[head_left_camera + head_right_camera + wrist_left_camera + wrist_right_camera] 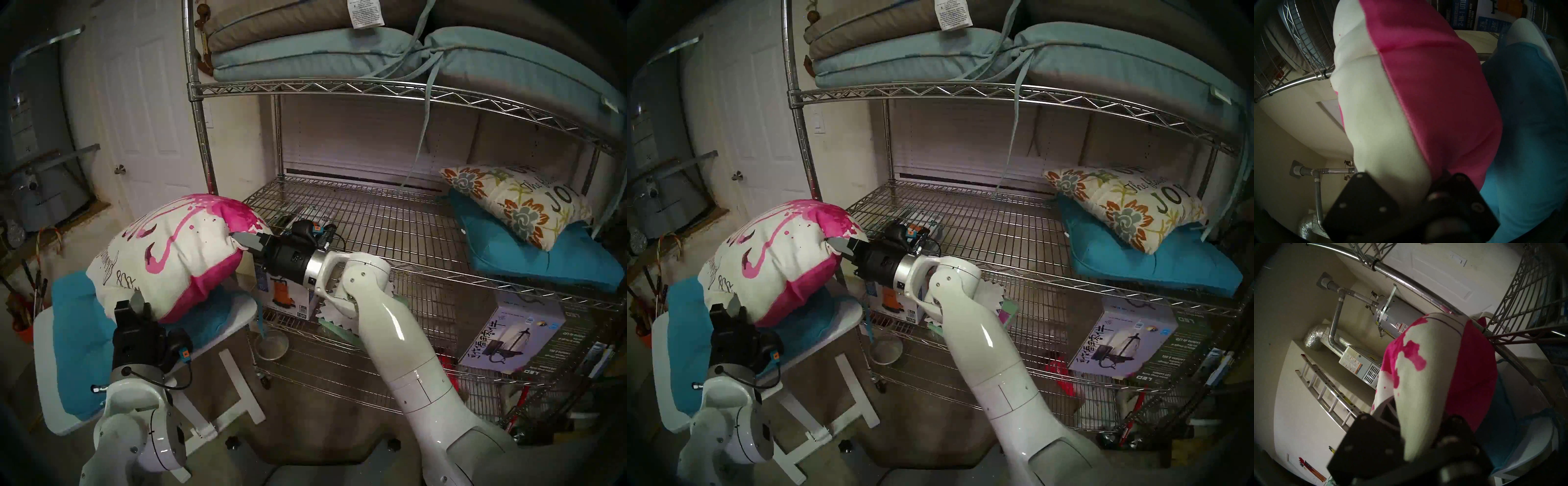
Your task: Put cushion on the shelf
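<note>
Carrying step: plump white cushion with pink flamingo print, pinched at opposite edges by left gripper and right gripper, hangs above the small white table; next, swing it onto the chrome wire shelf

White and pink flamingo cushion held above a teal cushion on a white folding table, left gripper pinching its near edge, right gripper clamped on its right corner, chrome wire shelf just beside, floral pillow at its far right
</note>
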Action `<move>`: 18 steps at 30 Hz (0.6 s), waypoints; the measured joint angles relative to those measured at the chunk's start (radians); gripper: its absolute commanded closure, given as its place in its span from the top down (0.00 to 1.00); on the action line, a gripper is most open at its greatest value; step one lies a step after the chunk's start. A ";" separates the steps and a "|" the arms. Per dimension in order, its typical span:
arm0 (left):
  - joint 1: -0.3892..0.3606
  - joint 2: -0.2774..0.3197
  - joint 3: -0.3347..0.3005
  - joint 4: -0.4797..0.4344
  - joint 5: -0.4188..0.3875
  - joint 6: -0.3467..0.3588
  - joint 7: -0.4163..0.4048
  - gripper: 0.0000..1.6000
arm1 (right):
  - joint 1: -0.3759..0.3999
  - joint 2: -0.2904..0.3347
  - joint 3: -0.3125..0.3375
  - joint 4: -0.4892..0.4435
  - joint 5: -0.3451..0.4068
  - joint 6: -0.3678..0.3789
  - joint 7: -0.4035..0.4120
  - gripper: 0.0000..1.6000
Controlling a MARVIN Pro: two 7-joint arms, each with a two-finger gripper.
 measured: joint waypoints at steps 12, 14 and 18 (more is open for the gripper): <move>0.003 0.017 0.016 0.000 0.011 0.000 0.023 0.00 | -0.048 0.036 0.036 -0.081 0.000 0.023 -0.012 0.00; 0.005 0.019 0.016 0.000 0.013 0.000 0.026 0.00 | -0.056 0.041 0.040 -0.095 0.000 0.028 -0.014 0.00; 0.011 0.024 0.016 0.000 0.016 0.001 0.033 0.00 | -0.074 0.053 0.050 -0.129 -0.001 0.039 -0.021 0.00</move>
